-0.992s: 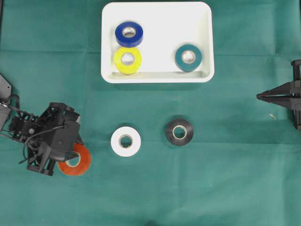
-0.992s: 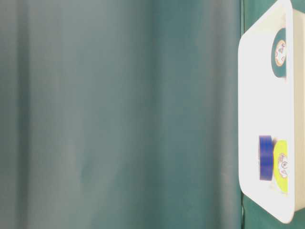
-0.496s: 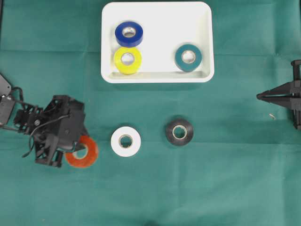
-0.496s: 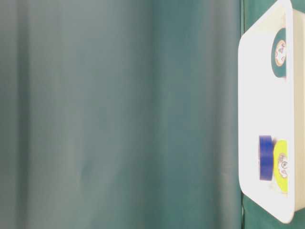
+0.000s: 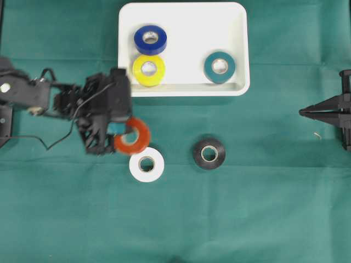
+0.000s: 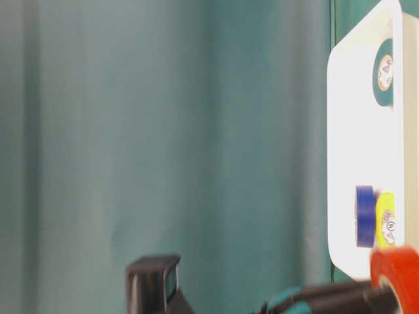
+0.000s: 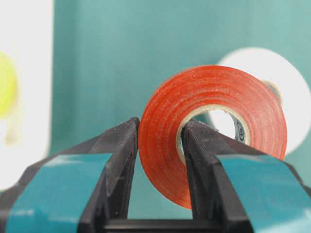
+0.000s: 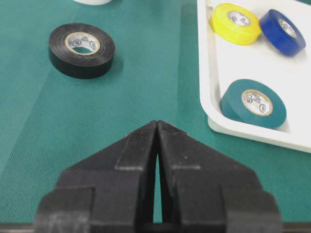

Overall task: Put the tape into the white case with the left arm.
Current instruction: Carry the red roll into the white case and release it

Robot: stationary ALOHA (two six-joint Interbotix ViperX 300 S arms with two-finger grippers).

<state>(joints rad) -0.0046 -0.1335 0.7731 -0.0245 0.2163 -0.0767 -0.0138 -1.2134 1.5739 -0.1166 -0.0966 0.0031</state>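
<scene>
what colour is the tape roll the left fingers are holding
Orange-red. The tape roll shows best in the left wrist view, one of the fingers through its core.

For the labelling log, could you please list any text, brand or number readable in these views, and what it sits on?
None can be read.
Black tape: print on the inner core, too small.
Teal tape, yellow tape: core print, too small.
Orange tape: dark marks inside the core, blurred.
White case: no text visible.
</scene>
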